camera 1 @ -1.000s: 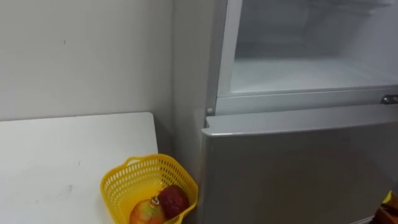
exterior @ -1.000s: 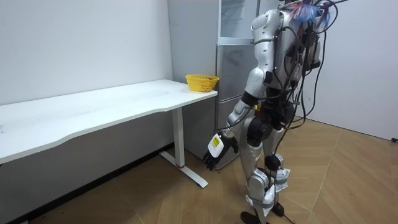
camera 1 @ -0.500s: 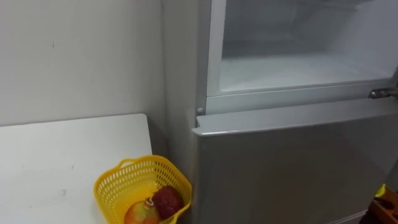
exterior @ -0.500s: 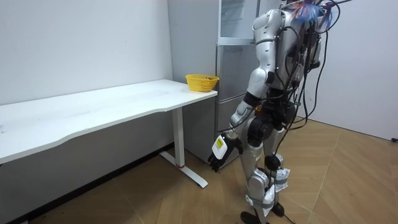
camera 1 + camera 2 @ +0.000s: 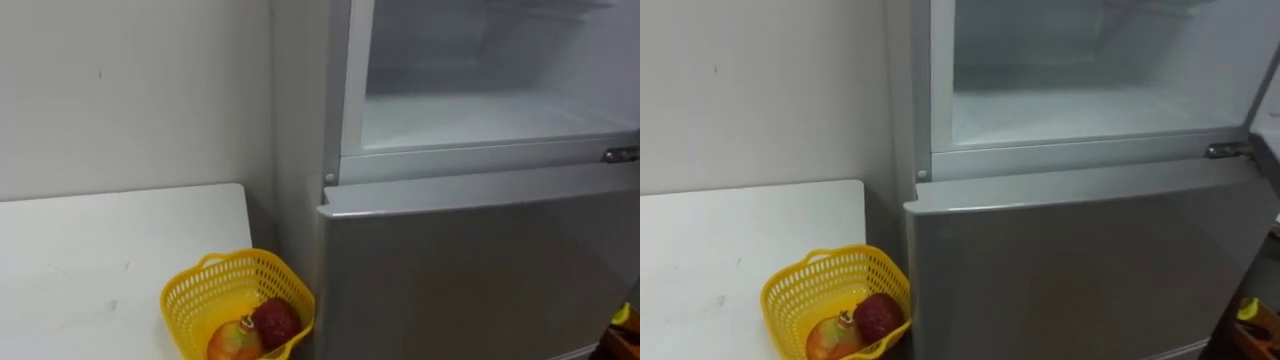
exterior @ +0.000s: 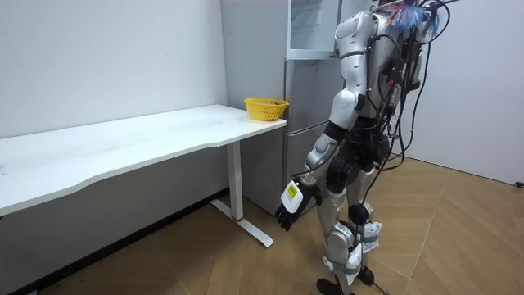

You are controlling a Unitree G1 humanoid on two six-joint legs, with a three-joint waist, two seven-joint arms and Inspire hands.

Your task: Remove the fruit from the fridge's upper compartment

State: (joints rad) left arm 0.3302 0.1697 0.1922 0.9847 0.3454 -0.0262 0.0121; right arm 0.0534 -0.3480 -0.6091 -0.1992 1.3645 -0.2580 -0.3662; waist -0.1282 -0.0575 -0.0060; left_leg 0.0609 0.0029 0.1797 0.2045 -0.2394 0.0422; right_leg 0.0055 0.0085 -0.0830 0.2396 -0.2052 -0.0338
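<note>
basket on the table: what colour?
Yellow. The basket shows best in the left eye view.

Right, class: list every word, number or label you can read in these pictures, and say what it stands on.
None can be read.
The tag on the left hand: print too small to read.
No lettering shows on the fridge, basket or table.

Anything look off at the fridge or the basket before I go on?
Nothing is spilled or damaged. The yellow basket sits upright at the table's corner beside the fridge, two fruits inside. One oddity: the open upper compartment looks bare as far as its shelf is in view.
</note>
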